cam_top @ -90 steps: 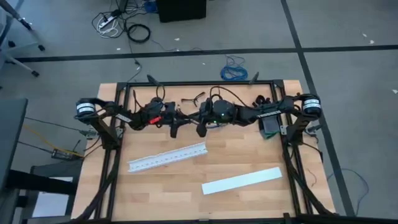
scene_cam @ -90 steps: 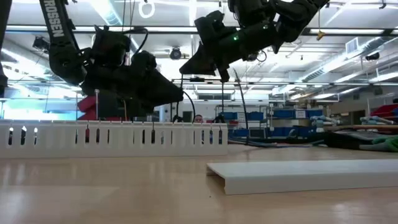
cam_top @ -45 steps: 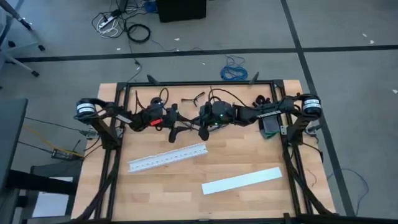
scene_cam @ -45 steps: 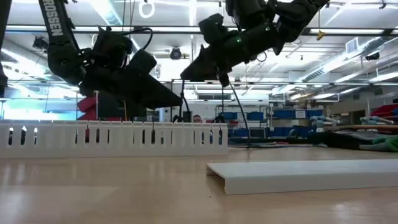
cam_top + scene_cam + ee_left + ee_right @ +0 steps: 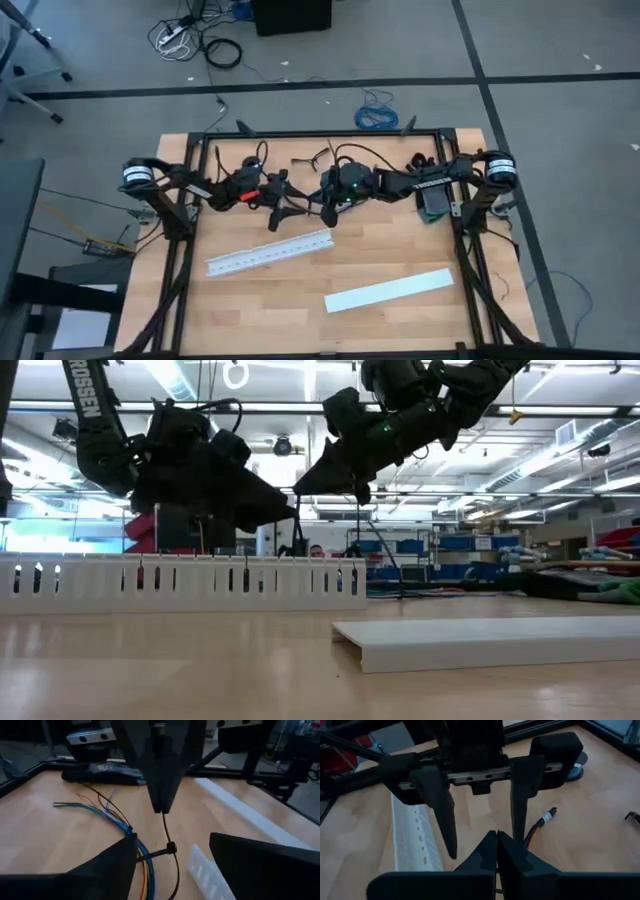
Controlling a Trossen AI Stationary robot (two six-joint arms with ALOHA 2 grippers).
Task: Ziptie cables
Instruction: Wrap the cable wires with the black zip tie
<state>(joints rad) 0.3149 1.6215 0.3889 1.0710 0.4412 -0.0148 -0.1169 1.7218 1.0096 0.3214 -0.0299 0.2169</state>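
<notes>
The cables [image 5: 112, 815], a bunch of thin blue, dark and purplish wires, fan out on the wood at their far ends and rise as one bundle [image 5: 142, 875] between my left gripper's fingers. A black ziptie [image 5: 159, 853] loops the bundle. My right gripper [image 5: 162, 811] points down at the loop, shut on the ziptie's strap. My left gripper [image 5: 480, 815] is open, and the bundle passes close along one finger [image 5: 107, 870]. In the high view both grippers [image 5: 275, 200] [image 5: 327, 203] meet above the table's far middle. My left gripper stands around the bundle; whether its finger touches the wires I cannot tell. My right gripper pinches the ziptie's thin strap [image 5: 164, 822] at the free ends of its shut fingers, from above, pointing down. The strap runs straight down to the ziptie's head [image 5: 171, 848] on the lifted bundle.
The white slotted strip [image 5: 270, 252] lies below the grippers, and its flat white cover [image 5: 390, 290] lies nearer the front right. A dark green object [image 5: 435, 205] sits by the right arm's base. A small dark piece [image 5: 312, 157] rests at the far edge.
My left gripper has turned about its wrist while staying beside the right gripper. The right gripper has stayed shut above the bundle.
</notes>
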